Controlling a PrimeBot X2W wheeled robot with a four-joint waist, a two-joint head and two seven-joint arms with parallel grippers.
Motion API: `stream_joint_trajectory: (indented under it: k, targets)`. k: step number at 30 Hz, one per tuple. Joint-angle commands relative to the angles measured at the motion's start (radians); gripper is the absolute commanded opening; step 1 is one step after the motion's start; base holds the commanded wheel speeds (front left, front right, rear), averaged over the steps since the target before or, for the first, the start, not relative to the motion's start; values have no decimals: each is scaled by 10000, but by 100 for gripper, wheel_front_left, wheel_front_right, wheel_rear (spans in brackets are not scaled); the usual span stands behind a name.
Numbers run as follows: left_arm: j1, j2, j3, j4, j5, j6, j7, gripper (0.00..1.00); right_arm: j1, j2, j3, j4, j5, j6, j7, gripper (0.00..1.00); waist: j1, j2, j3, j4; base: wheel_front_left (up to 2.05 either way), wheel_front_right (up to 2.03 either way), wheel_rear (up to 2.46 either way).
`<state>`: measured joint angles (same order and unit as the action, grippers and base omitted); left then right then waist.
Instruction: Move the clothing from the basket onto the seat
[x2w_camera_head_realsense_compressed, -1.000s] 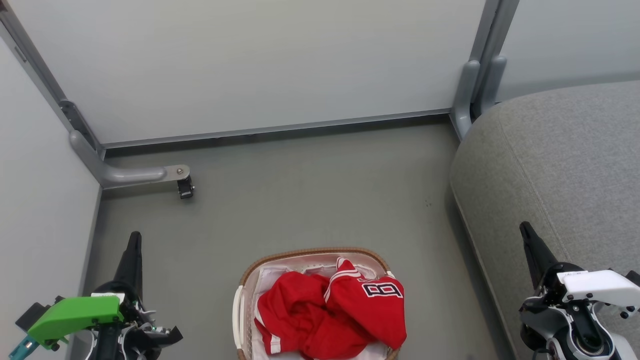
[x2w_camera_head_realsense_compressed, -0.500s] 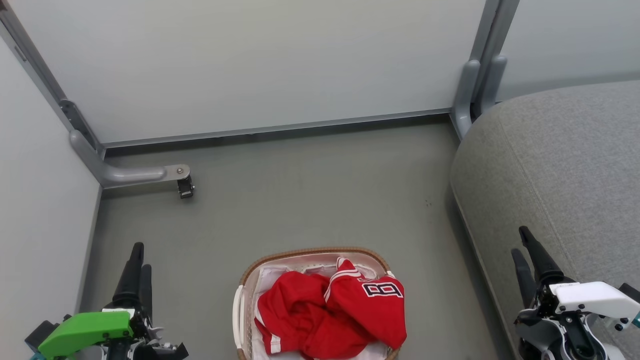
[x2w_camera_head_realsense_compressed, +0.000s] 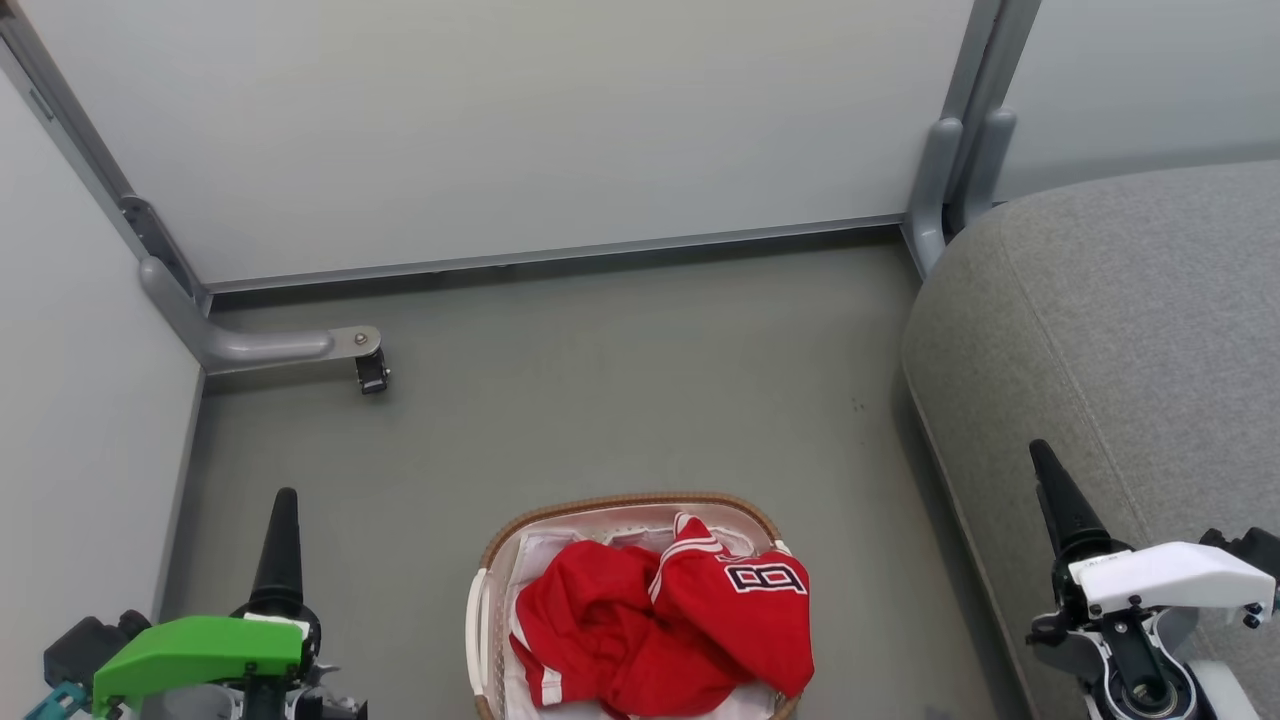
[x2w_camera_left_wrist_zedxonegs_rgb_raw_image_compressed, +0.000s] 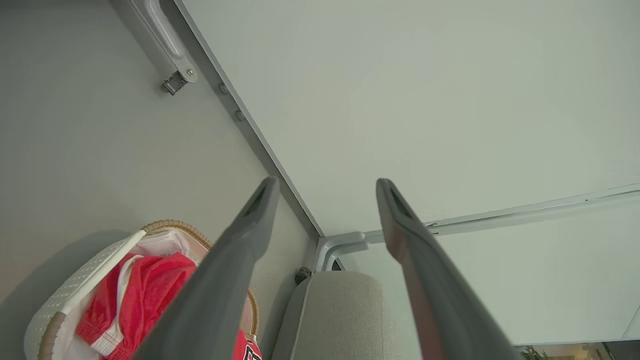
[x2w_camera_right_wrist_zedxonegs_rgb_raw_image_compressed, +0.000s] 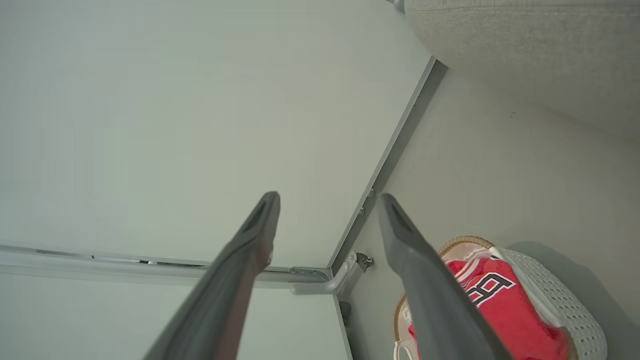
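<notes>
Clothing (x2w_camera_head_realsense_compressed: 640, 630): you see crumpled red fabric, white-striped trim, navy numeral, heaped in basket (x2w_camera_head_realsense_compressed: 620, 503); left pincer (x2w_camera_left_wrist_zedxonegs_rgb_raw_image_compressed: 326, 184), right pincer (x2w_camera_right_wrist_zedxonegs_rgb_raw_image_compressed: 327, 196) both wide.

I see bare floor (x2w_camera_head_realsense_compressed: 620, 380) on three sides of the basket (x2w_camera_head_realsense_compressed: 620, 503), its top heaped with the clothing (x2w_camera_head_realsense_compressed: 650, 620) (open from above). The seat (x2w_camera_head_realsense_compressed: 1130, 330) walls off the right, a side panel (x2w_camera_head_realsense_compressed: 80, 420) the left; a castor foot (x2w_camera_head_realsense_compressed: 370, 372) juts out, well apart from the basket.

Soft, even light all round, no glare. A faint shadow lies beside the basket (x2w_camera_right_wrist_zedxonegs_rgb_raw_image_compressed: 565, 295), right of the fingers (x2w_camera_right_wrist_zedxonegs_rgb_raw_image_compressed: 430, 290). Both wrist views bend straight edges.
</notes>
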<state>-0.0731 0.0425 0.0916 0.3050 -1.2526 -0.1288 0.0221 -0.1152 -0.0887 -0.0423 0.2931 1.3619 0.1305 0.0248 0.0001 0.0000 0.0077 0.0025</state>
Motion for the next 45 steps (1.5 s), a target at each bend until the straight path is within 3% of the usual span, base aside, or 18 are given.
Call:
stream_joint_trajectory:
  k: [1,15,45]
  targets:
    - [-254,115,-89,-95,608,-6,-120,100,-315,-149,69,-121,-462,2,-133,100,0,0,2,1,0,0,0]
    - [-146,403,-752,72,3320,135,-663,100,-363,-304,364,-1,-2828,2,-678,100,0,0,13,9,0,0,0]
    - [-375,898,-1972,408,7226,720,-1602,100,-893,-482,1018,682,-7044,3,-1621,100,0,0,94,4,0,0,0]
